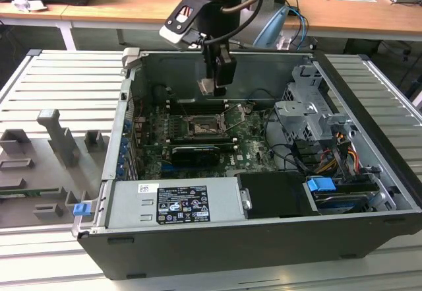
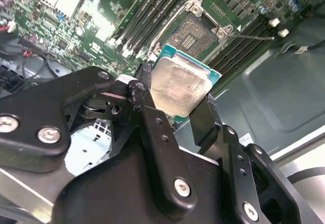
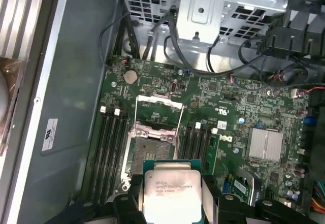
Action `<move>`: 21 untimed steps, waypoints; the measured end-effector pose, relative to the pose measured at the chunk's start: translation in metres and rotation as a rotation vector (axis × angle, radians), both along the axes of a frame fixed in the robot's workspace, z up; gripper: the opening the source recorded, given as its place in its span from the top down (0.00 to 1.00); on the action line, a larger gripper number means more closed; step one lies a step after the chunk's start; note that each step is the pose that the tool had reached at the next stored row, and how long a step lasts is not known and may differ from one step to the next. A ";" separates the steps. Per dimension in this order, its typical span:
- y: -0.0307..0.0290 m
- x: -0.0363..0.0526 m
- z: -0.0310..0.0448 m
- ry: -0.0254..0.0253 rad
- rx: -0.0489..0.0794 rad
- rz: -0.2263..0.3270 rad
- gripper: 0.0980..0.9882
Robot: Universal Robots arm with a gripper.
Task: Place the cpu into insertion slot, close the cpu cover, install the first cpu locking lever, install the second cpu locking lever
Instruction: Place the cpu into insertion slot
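My gripper (image 1: pixel 215 85) hangs inside the open computer case, above the motherboard, shut on the cpu (image 1: pixel 206 87). In the second wrist view the cpu (image 2: pixel 179 86) is a pale silvery square on a green base, clamped by its edges between two black fingers (image 2: pixel 203 116). The first wrist view shows the cpu (image 3: pixel 169 189) held above and just beside the open insertion slot (image 3: pixel 152 152). The cpu cover (image 3: pixel 158 111), a thin metal frame, stands swung open at the slot's right side in the exterior view. The slot (image 2: pixel 195 35) lies bare, with its contact field showing. In the exterior view the slot (image 1: pixel 200 127) is below the gripper.
Memory slots (image 3: pixel 112 148) flank the socket on both sides. A grey power supply box (image 1: pixel 173 202) fills the case's near edge. A drive cage (image 1: pixel 310 116) with cables stands at the exterior view's right. Grey fixtures (image 1: pixel 56 139) stand on the slatted table at the left.
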State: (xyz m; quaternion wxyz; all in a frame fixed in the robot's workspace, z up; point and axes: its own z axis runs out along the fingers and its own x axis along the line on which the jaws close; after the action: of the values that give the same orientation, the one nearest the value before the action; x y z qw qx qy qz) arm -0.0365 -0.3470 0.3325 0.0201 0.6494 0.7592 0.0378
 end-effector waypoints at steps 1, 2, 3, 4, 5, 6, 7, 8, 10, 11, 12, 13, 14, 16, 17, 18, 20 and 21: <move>0.0000 0.0001 -0.0003 0.0000 0.000 -0.018 0.50; 0.0000 0.0000 -0.0005 0.0000 0.000 -0.031 0.50; 0.0000 0.0000 -0.0007 0.0000 0.000 -0.048 0.50; 0.0000 0.0000 -0.0008 -0.0001 0.000 -0.061 0.50; 0.0000 0.0000 -0.0009 0.0000 0.000 -0.074 0.50; 0.0000 0.0000 -0.0011 0.0000 0.000 -0.084 0.50; 0.0000 0.0000 -0.0014 0.0000 0.000 -0.093 0.50; 0.0000 0.0000 -0.0018 0.0000 0.000 -0.100 0.50; 0.0000 0.0000 -0.0029 0.0000 0.000 -0.104 0.50; 0.0000 0.0000 -0.0036 -0.0001 0.000 -0.105 0.50; 0.0000 0.0000 -0.0043 0.0000 0.000 -0.105 0.50; 0.0000 0.0000 -0.0049 0.0000 0.000 -0.106 0.50; 0.0000 0.0000 -0.0056 0.0000 0.000 -0.106 0.50; 0.0000 0.0000 -0.0064 0.0000 0.000 -0.108 0.50; 0.0000 0.0000 -0.0070 0.0000 0.000 -0.109 0.50; 0.0000 0.0000 -0.0073 0.0000 0.000 -0.110 0.50; 0.0000 0.0000 -0.0080 0.0000 0.000 -0.112 0.50; 0.0000 0.0000 -0.0082 0.0000 0.000 -0.112 0.50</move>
State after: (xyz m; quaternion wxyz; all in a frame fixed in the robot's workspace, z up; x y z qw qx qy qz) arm -0.0365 -0.3470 0.3243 0.0222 0.6910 0.7216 0.0366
